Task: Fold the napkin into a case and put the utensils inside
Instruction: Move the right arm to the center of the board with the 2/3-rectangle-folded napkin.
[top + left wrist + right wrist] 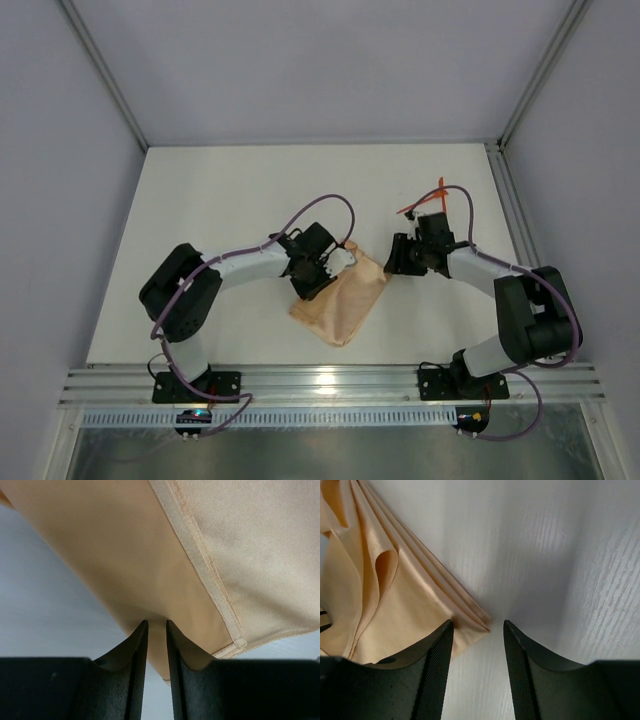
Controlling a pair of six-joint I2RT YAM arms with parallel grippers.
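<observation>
Left wrist view: left claw (157, 624) pinching a fold of the napkin (115, 555); right wrist view: right claw (477, 624) spread around the napkin's folded corner; top view: utensils (410, 208) lying apart, beyond the napkin's far right, on the white surface (230, 200)

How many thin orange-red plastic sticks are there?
2. One thin orange-red plastic stick lies diagonally at the white table's far right; the second stick crosses it, partly hidden by the right arm.
</observation>
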